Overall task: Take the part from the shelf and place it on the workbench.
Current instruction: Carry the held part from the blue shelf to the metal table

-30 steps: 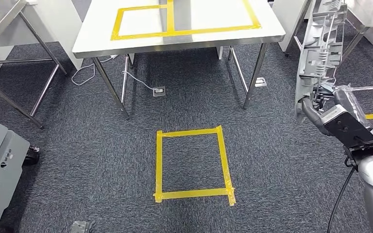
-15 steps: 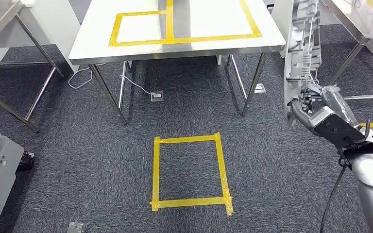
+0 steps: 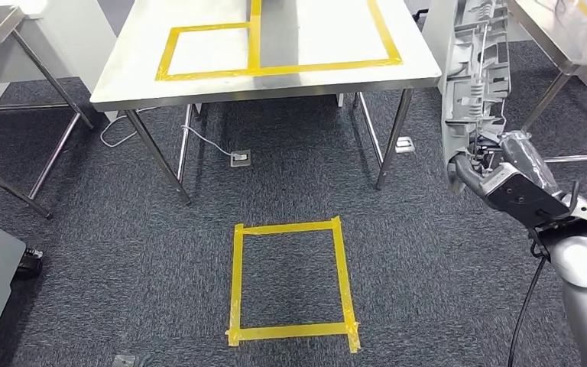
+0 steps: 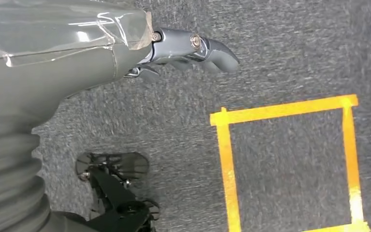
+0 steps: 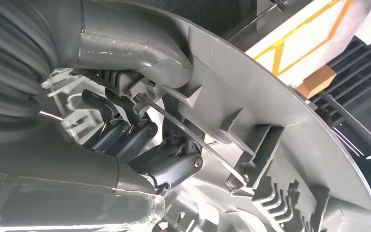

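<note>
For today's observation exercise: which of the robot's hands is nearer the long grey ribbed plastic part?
Right. The right hand grips the long grey ribbed plastic part; the left hand hangs above the carpet, holding nothing.

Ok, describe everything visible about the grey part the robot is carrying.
The grey part is a long moulded panel, plastic by its look, held roughly upright at the right of the head view, its top running out of frame. The side shown has ribs, clips and a thin metal rod; the right wrist view shows a curved outer edge. The right robot hand grips its lower end, fingers tucked among the ribs. It hangs beside the workbench, not touching it.
</note>
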